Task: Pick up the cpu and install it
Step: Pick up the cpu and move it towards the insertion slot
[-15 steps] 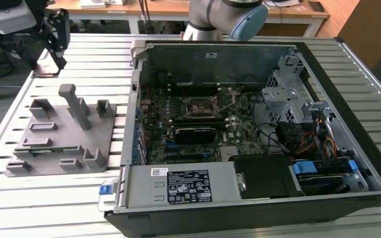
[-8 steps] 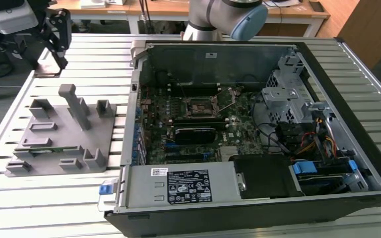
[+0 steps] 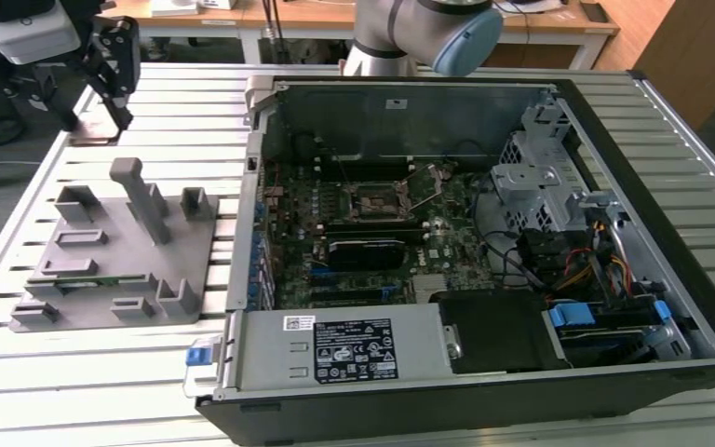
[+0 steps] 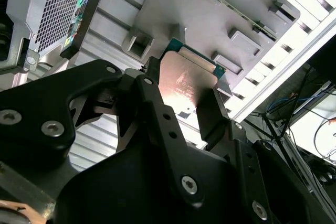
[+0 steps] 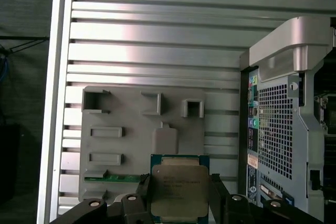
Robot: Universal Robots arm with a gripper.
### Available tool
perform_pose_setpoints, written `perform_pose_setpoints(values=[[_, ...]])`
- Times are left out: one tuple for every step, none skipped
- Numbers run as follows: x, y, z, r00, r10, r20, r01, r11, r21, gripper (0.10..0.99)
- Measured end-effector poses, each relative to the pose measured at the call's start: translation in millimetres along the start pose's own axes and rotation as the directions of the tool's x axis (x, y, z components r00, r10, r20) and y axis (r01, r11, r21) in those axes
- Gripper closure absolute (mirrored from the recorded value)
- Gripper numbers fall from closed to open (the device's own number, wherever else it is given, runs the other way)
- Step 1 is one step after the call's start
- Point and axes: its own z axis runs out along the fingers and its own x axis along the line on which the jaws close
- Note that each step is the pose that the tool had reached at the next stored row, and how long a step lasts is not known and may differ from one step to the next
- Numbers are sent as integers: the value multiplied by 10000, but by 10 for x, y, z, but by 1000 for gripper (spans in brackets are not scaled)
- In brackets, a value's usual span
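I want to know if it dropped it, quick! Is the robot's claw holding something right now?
Gripper: closed, holding the cpu between its fingers.

I watched a metal table [image 3: 85, 382] made of long silver slats, and two things lay on it. A flat grey plastic holder [image 3: 122, 256] with upright posts and pockets sat toward the exterior view's left. Just beside it, toward the exterior view's right, an opened black computer case [image 3: 457, 414] rested on its side. Slats showed all around the holder.
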Motion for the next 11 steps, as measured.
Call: perform_pose_setpoints(values=[[-7,0,0,10000,0,0,0,10000,0,561],[-13,0,1,10000,-1,1,1,10000,0,561],[-18,-1,1,10000,-1,0,1,10000,0,561],[-23,-1,1,10000,0,1,0,10000,0,561],[-29,-1,0,10000,-1,0,1,10000,0,561],[-36,-1,0,10000,-1,0,1,10000,0,561],[-43,-1,0,10000,-2,0,2,10000,0,561],[-49,-2,1,10000,-1,0,1,10000,0,561],[-54,-2,1,10000,-2,0,2,10000,0,561],[-60,-2,1,10000,-1,0,1,10000,0,561],[-65,-2,1,10000,-1,0,1,10000,0,561]])
